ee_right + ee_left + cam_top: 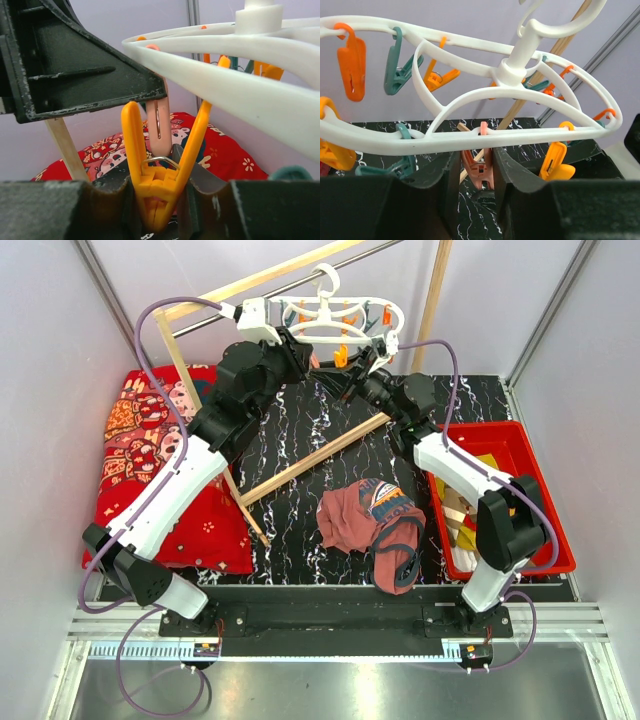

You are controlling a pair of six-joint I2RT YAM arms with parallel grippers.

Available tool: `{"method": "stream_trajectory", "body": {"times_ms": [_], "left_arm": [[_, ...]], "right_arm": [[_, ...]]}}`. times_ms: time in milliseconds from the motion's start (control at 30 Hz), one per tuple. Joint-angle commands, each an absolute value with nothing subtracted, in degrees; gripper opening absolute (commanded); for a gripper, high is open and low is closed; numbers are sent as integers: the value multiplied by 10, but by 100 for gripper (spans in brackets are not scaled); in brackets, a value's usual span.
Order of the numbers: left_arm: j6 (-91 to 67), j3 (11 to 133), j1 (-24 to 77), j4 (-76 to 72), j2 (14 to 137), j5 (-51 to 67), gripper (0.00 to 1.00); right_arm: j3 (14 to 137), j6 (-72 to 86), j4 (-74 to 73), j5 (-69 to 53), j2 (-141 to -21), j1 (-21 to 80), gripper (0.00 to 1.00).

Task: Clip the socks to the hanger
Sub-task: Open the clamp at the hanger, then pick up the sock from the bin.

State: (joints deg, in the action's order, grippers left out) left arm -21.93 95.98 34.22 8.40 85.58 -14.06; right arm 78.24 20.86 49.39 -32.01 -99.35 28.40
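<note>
L gripper (476,163) is nearly closed, fingers pressing both sides of a salmon peg (479,176) on the hanger (517,60), which hangs at the back. R gripper (159,200) is part-closed, clamping an orange peg (150,186). Socks (462,515) lie in the red bin (515,437), well apart from the hanger

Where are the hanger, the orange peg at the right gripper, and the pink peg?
hanger (512,72), left wrist view, central hub.
orange peg (154,192), right wrist view, its spring end.
pink peg (477,170), left wrist view, its body.
</note>
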Motion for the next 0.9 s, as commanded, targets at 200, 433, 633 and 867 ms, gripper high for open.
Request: {"method": "stream_trajectory", "body": {"times_ms": [200, 433, 633, 867], "left_arm": [[-193, 949, 339, 62, 839, -181, 9], [-155, 934, 339, 55, 828, -203, 3], [-135, 923, 339, 50, 820, -209, 1], [-120, 918, 339, 53, 817, -212, 1]], "right_arm": [[718, 180, 411, -287, -889, 288, 53], [667, 155, 197, -217, -766, 288, 86], [648, 136, -41, -120, -661, 287, 96], [673, 153, -338, 14, -595, 280, 100]]}}
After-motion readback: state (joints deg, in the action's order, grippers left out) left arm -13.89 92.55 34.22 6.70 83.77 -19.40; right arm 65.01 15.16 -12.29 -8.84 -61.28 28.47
